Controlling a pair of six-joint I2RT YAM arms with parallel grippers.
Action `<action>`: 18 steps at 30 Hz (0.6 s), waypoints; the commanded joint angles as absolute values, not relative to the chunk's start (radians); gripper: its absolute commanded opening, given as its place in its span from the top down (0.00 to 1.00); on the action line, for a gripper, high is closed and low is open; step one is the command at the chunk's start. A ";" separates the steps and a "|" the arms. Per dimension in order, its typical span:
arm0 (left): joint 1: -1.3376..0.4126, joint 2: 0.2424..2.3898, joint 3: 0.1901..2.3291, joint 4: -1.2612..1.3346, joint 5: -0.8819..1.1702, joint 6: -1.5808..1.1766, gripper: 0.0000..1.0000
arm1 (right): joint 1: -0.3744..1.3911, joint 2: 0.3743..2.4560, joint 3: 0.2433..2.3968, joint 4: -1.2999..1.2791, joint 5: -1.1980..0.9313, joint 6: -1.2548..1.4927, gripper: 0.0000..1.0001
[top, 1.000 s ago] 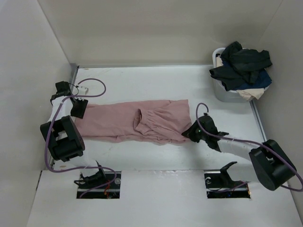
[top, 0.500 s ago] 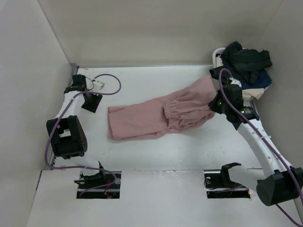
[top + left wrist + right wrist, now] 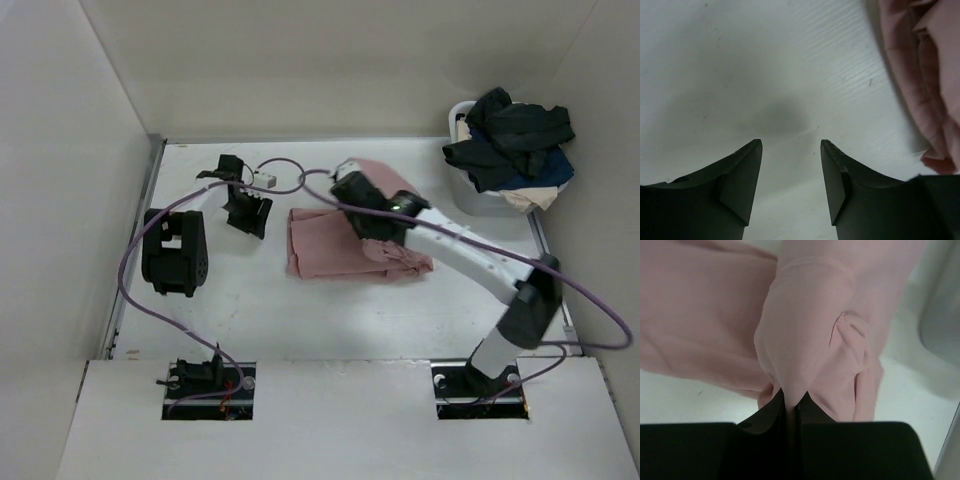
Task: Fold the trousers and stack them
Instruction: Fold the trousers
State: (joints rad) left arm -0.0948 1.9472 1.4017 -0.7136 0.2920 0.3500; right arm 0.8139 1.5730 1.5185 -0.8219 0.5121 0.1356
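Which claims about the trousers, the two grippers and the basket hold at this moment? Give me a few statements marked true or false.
1. The right gripper is shut on a fold of the trousers. True.
2. The left gripper grips the trousers' edge. False: its jaws stand apart with only bare table between them, and the pink cloth lies off to one side.
3. The trousers lie spread out at full length. False: they are doubled over into a shorter bundle near the middle of the table.
4. Dark garments are piled in the basket at the far right corner. True.
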 commanded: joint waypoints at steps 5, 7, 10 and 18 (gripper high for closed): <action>-0.163 2.020 1.488 -0.710 0.408 0.256 0.59 | 0.993 1.905 1.863 -0.822 0.532 0.012 0.94; -0.166 2.040 1.491 -0.713 0.416 0.253 0.62 | 1.010 1.960 1.907 -0.815 0.500 0.021 0.91; -0.165 2.054 1.494 -0.710 0.422 0.245 0.64 | 1.013 1.993 1.901 -0.787 0.469 0.052 0.84; -0.140 2.075 1.511 -0.706 0.428 0.236 0.65 | 1.075 1.938 1.858 -0.626 0.228 0.038 0.49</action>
